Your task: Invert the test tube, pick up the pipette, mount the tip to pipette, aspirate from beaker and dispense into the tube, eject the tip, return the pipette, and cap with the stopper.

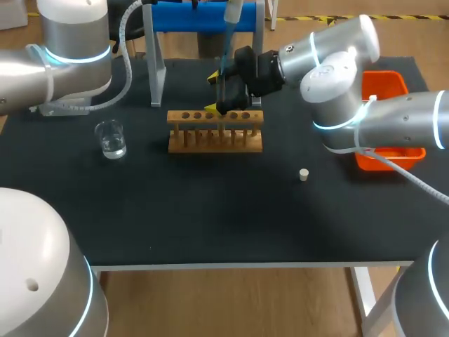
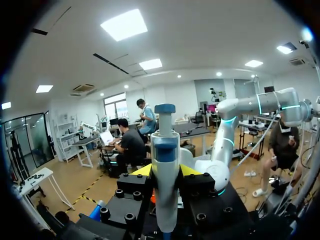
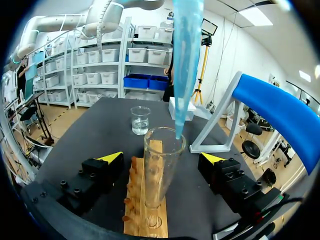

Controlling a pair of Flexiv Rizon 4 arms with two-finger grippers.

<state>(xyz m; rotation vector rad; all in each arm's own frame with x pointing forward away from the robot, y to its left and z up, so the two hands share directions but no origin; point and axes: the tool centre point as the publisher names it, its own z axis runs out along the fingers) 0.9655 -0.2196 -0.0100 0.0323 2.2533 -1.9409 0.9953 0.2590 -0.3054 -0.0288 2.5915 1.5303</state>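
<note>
1. My left gripper (image 2: 165, 172) is clamped on the pipette (image 2: 165, 165). One yellow-tipped finger presses each side of the barrel. The pipette stands upright, with its blue push-button at the top.

2. My right gripper (image 3: 161, 157) stands apart. Its two yellow tips sit wide on either side of the test tube (image 3: 162, 170), and neither touches the glass. In the head view, my right gripper (image 1: 212, 91) comes in from the right and straddles the rack, with one finger on the far side and one on the near side.

3. The test tube stands upright, mouth up, in a hole of the wooden rack (image 3: 145, 210). The translucent blue pipette tip (image 3: 186, 65) hangs straight down over it. The fine end of the pipette tip is just inside the mouth of the test tube.

4. In the head view, the pipette (image 1: 226, 63) descends from the far edge to the rack (image 1: 215, 133). The rack lies at the middle of the black table (image 1: 210, 225).

5. The beaker (image 1: 111, 138) stands left of the rack and apart from it. It holds a small amount of clear liquid. In the right wrist view, the beaker (image 3: 140, 120) is ahead of my right gripper, past the end of the rack.

6. The stopper (image 1: 304, 174) lies alone on the table, to the right of the rack and nearer.

7. The blue-topped stand (image 1: 203, 15) is on the far side, behind the rack.

8. The orange bin (image 1: 393, 88) sits at the far right, partly hidden by my right arm.
</note>
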